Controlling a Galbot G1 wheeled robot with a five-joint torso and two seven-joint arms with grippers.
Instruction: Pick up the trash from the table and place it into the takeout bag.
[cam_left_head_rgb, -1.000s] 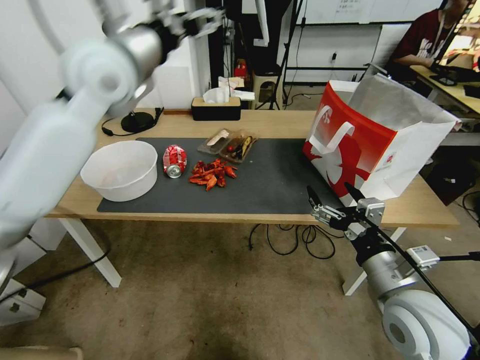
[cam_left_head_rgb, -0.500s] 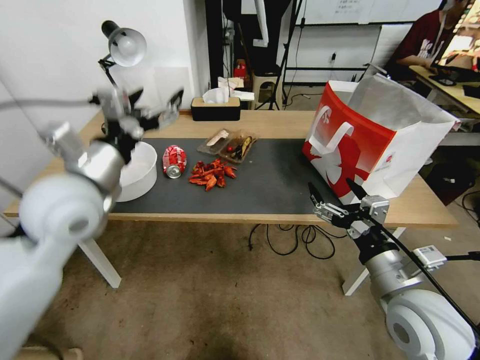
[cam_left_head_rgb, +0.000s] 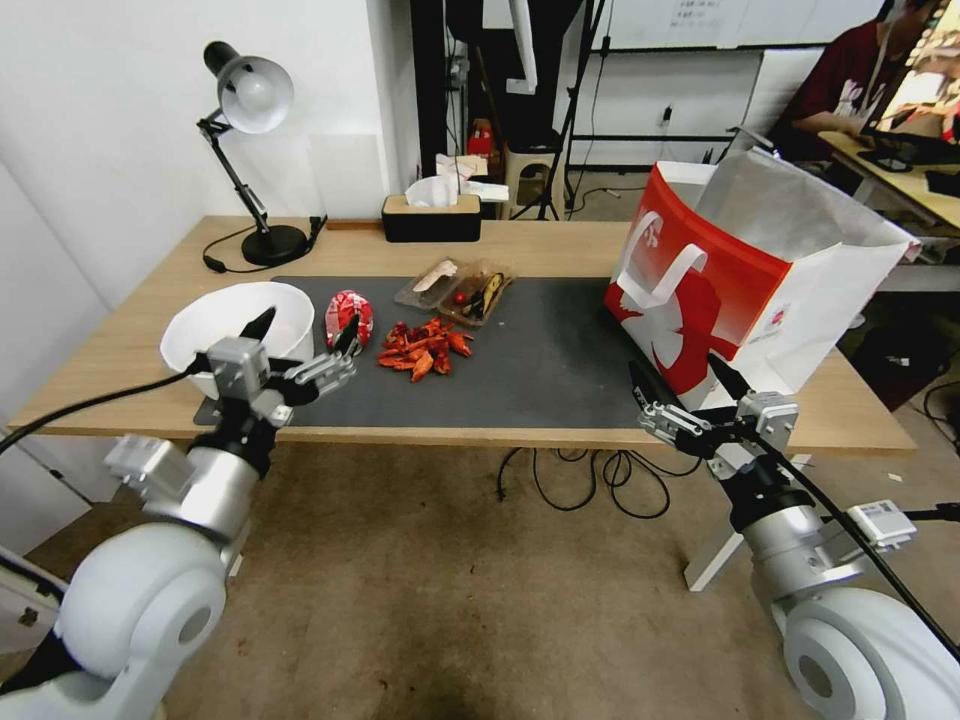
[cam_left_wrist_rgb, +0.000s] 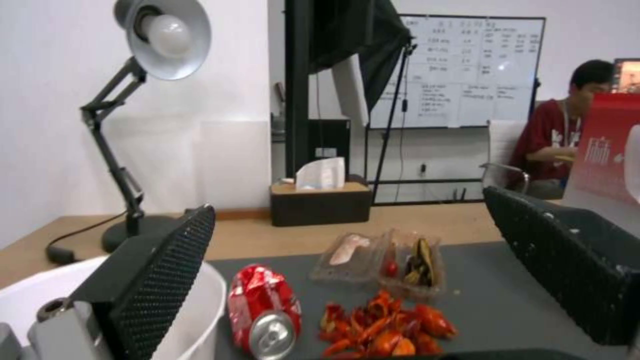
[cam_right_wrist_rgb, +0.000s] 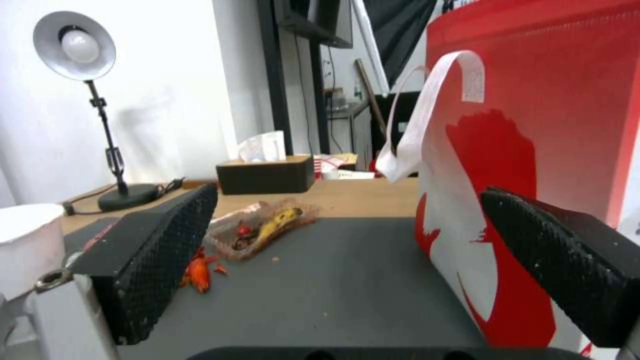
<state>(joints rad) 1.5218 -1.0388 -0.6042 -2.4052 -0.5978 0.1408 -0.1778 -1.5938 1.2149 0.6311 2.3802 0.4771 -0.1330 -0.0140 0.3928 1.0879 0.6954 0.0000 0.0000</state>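
On the dark mat (cam_left_head_rgb: 545, 365) of the table (cam_left_head_rgb: 560, 245) lie a crushed red can (cam_left_head_rgb: 349, 312), a heap of red crayfish shells (cam_left_head_rgb: 425, 350) and clear trays of food scraps (cam_left_head_rgb: 456, 283). A white bowl (cam_left_head_rgb: 225, 330) stands at the mat's left end. The red-and-white takeout bag (cam_left_head_rgb: 735, 290) stands open at the right. My left gripper (cam_left_head_rgb: 305, 330) hovers open at the table's front edge, between bowl and can (cam_left_wrist_rgb: 263, 305). My right gripper (cam_left_head_rgb: 675, 368) is open in front of the bag (cam_right_wrist_rgb: 533, 150), holding nothing.
A desk lamp (cam_left_head_rgb: 250, 150) and a dark tissue box (cam_left_head_rgb: 432, 215) stand along the table's back edge. Cables (cam_left_head_rgb: 580, 480) hang under the table. Bare floor lies between me and the front edge.
My left arm has swung down from high on the left to the front edge by the bowl. The right gripper has drifted slightly right and up.
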